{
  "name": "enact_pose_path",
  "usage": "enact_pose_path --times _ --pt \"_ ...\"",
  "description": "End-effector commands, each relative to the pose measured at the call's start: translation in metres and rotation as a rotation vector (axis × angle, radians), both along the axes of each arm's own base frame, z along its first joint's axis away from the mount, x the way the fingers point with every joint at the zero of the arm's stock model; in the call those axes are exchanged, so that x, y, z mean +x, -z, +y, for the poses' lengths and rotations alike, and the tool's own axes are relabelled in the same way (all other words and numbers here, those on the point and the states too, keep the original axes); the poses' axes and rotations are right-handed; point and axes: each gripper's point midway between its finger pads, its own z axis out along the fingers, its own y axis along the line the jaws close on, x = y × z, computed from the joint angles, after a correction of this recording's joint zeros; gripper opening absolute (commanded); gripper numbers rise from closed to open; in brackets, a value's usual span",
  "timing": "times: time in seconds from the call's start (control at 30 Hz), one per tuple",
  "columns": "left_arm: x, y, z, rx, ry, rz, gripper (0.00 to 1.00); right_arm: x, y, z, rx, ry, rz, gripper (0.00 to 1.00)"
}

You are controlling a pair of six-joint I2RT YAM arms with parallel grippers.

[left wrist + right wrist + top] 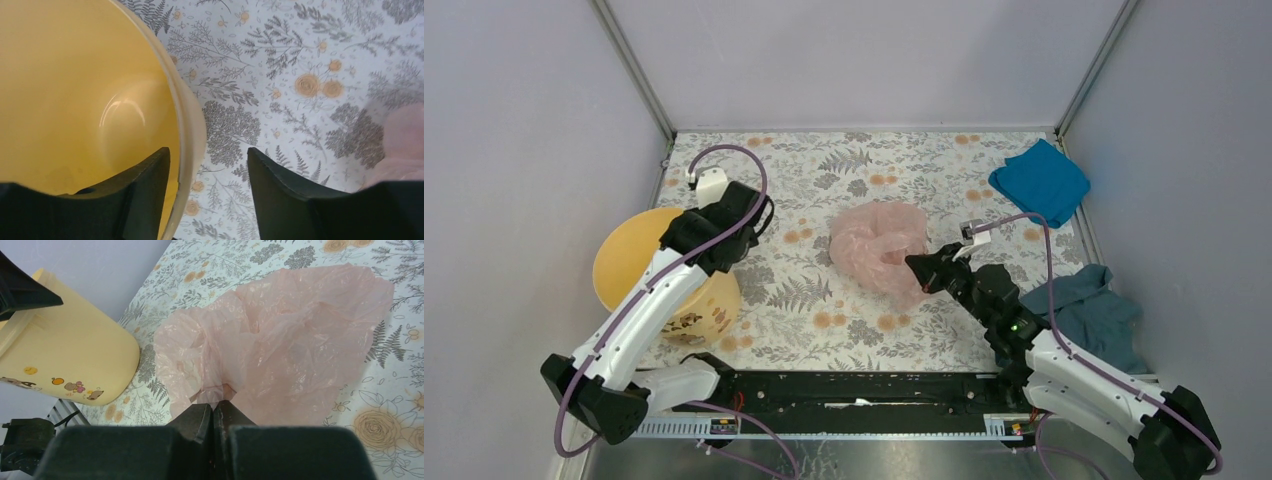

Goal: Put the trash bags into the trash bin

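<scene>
The trash bag (874,240) is a wrinkled pale pink film heap in the middle of the flowered table. My right gripper (916,264) is at its near right edge. In the right wrist view the jaws (214,407) are shut on a fold of the bag (280,340). The yellow trash bin (639,260) stands at the left, open mouth up, with cartoon pictures near its base (75,387). My left gripper (724,260) is open over its right rim. In the left wrist view the fingers (207,152) straddle the rim (192,130), one inside and one outside, not touching it. The bag's edge (405,135) shows at the far right.
A bright blue folded cloth (1041,180) lies at the back right corner. A dark teal cloth (1089,310) lies at the right edge beside my right arm. Grey walls close in the table on three sides. The black base rail (854,385) runs along the near edge.
</scene>
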Motion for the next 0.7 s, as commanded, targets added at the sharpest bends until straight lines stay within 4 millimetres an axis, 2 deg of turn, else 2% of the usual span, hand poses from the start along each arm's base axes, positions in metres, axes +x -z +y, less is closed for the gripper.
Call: enact_pose_path --times 0.0,0.07,0.23,0.33,0.5,0.6,0.67 --pt "0.001 -0.008 -0.009 -0.071 0.061 -0.059 0.56 0.007 -0.030 -0.009 -0.008 0.050 -0.079 0.00" --pt "0.004 -0.010 -0.022 -0.108 0.138 -0.059 0.50 0.008 -0.044 -0.012 -0.035 0.052 -0.110 0.00" --pt "0.011 -0.016 -0.080 -0.250 0.422 -0.004 0.23 0.005 -0.085 -0.030 -0.122 0.085 -0.200 0.00" --pt "0.014 -0.022 -0.099 -0.314 0.481 -0.013 0.12 0.003 -0.109 -0.040 -0.141 0.115 -0.240 0.00" --pt "0.016 -0.043 -0.142 -0.444 0.594 -0.073 0.05 -0.003 -0.149 -0.049 -0.117 0.133 -0.278 0.00" --pt "0.013 -0.052 -0.177 -0.502 0.669 -0.104 0.05 -0.006 -0.179 -0.050 -0.061 0.139 -0.292 0.00" --pt "0.010 -0.054 -0.200 -0.524 0.716 -0.109 0.04 -0.007 -0.191 -0.047 -0.042 0.130 -0.263 0.00"
